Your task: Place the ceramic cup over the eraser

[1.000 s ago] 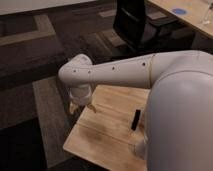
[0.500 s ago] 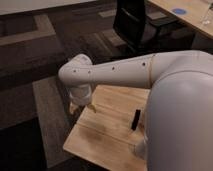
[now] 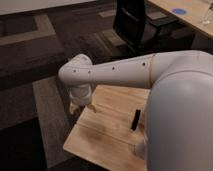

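Observation:
My white arm reaches from the right across a small wooden table point(image 3: 107, 137). My gripper point(image 3: 83, 108) hangs below the wrist over the table's far left corner, and its two pale fingertips point(image 3: 75, 107) stand apart, open. The eraser point(image 3: 135, 119), a slim black bar, lies on the table to the right of the gripper, close beside my white body and well clear of the fingers. The ceramic cup is partly visible at the left edge of my white body; nothing I can make out sits between the fingers.
Dark patterned carpet point(image 3: 35, 60) surrounds the table. A black office chair point(image 3: 132, 22) stands at the back, with a light desk point(image 3: 192, 17) at the top right. My bulky white body point(image 3: 182, 120) covers the table's right side.

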Controlling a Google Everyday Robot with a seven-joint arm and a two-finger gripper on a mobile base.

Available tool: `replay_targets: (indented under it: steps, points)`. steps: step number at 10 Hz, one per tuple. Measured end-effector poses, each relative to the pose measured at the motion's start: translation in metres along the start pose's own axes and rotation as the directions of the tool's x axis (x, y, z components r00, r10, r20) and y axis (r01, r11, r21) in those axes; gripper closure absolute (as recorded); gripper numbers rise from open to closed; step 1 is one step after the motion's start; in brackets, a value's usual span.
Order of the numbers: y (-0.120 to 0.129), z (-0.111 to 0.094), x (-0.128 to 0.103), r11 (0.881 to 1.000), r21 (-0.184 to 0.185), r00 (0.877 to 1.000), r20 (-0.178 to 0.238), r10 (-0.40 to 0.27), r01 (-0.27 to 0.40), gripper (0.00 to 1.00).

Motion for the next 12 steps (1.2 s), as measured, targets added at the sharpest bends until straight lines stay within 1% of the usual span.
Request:
replay_targets:
  steps: [4, 6, 7, 8, 10, 11, 12]
  points:
    - [0.000, 0.000, 0.000, 1.000, 0.000, 1.000, 0.000, 0.000, 0.000, 0.35]
    - [-0.005, -0.004, 0.002, 1.000, 0.008, 1.000, 0.009, 0.005, -0.005, 0.35]
    - [-0.013, -0.012, 0.007, 1.000, 0.018, 1.000, 0.020, 0.017, -0.017, 0.35]
    - [-0.016, -0.017, 0.010, 1.000, 0.019, 0.999, 0.028, 0.021, -0.021, 0.35]
    - [-0.026, -0.035, 0.027, 0.999, 0.030, 0.998, 0.053, 0.026, -0.027, 0.35]
    - [-0.032, -0.039, 0.037, 0.999, 0.026, 0.999, 0.047, 0.024, -0.025, 0.35]
    - [-0.037, -0.036, 0.046, 1.000, 0.002, 0.999, 0.031, 0.010, -0.010, 0.35]
